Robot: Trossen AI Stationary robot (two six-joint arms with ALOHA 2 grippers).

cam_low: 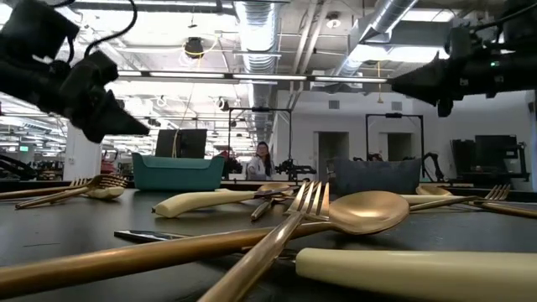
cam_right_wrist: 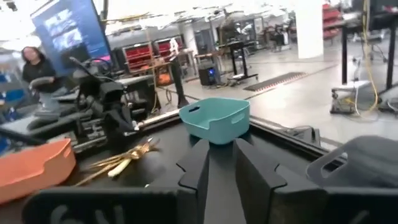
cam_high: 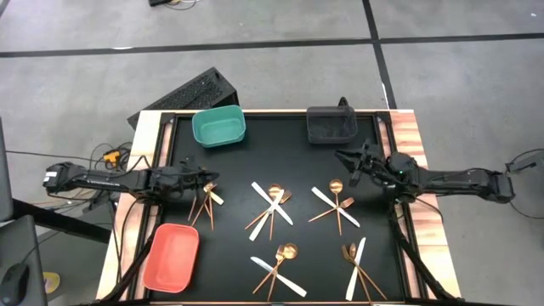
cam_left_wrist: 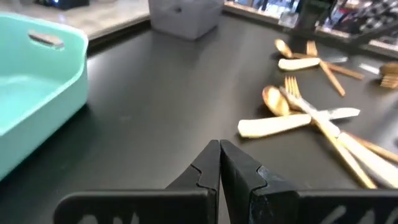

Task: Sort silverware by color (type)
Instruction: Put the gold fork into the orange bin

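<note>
**Silverware in five clusters, both grippers empty**

Silverware (cam_high: pixel 272 206) lies in five mixed clusters on the black table (cam_high: pixel 246 161), each of gold spoons and forks crossed with white-handled knives.

Left gripper (cam_high: pixel 206 178): fingers clenched together, grasping nothing, as the left wrist view (cam_left_wrist: pixel 219 163) shows. It hangs above the table, directly over the top of the left cluster (cam_high: pixel 205 204). The teal bin (cam_high: pixel 218 127) stands just beyond it toward the far edge; the salmon bin (cam_high: pixel 171 257) lies on its near side, at the table's left front corner.

Right gripper (cam_high: pixel 351 161): fingers slightly parted with a narrow gap between them, seen in the right wrist view (cam_right_wrist: pixel 220 163); nothing is grasped. It is raised off the table. The black bin (cam_high: pixel 332 125) stands just beyond it at the far edge. The nearest cluster (cam_high: pixel 337 204) lies just in front of it, toward the table's middle. Two further clusters (cam_high: pixel 280 265) (cam_high: pixel 357 268) lie well apart from both grippers, near the front edge.
</note>
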